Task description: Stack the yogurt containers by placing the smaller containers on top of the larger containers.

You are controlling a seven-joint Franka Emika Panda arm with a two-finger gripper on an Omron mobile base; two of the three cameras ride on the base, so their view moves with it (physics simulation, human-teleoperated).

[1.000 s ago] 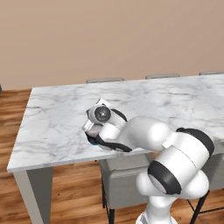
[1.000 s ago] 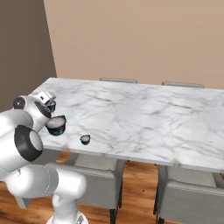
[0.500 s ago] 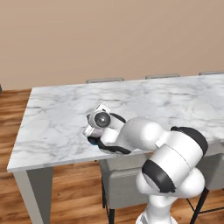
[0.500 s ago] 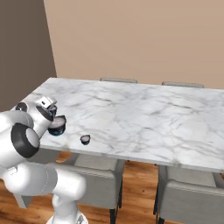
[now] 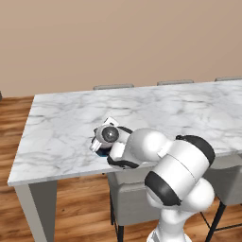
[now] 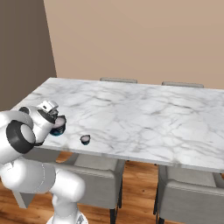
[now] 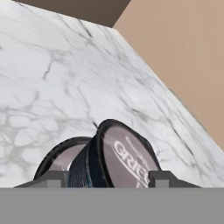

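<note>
End effector point(image 7: 103, 180): low over the tabletop's point(image 6: 144, 118) near edge, close to its left corner, fingers clenched on either side of the medium yogurt cup point(image 7: 116, 159). Medium cup: dark body, pale foil top with lettering, tilted on its side, foil top facing outward. Large yogurt cup point(image 7: 61, 159): directly behind and partly under the medium cup, broad pinkish-grey top partly showing; in the right base view its blue body point(image 6: 58, 128) shows beside the robot's wrist. Tiny yogurt cup point(image 6: 85, 139): upright near the same near edge, apart from the other two, further along toward the middle. Tabletop: white marble, grey veined. Grey chairs point(image 6: 98, 183) tucked below.
</note>
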